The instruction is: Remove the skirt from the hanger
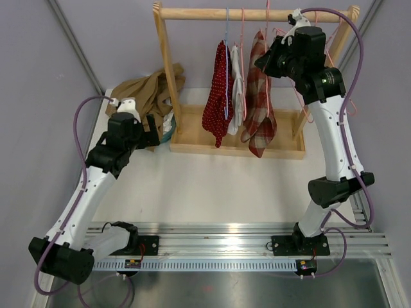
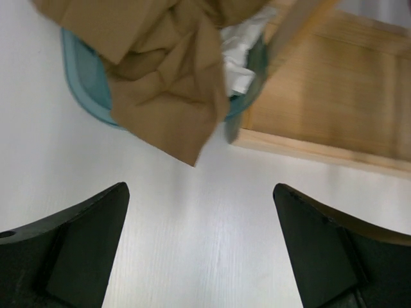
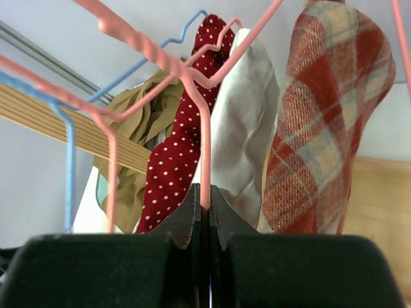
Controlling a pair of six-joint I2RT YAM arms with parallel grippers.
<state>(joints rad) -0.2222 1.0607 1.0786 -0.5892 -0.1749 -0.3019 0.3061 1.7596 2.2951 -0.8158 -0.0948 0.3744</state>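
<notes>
Tan cloth (image 2: 160, 83) over teal basket (image 2: 82, 80)

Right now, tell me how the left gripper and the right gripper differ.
The left gripper is wide open with nothing between its fingers, while the right gripper is shut on the wire of a pink hanger. The left gripper hangs low over the white table near the tan cloth, while the right gripper is raised up by the wooden rack. Both have black fingers.
</notes>
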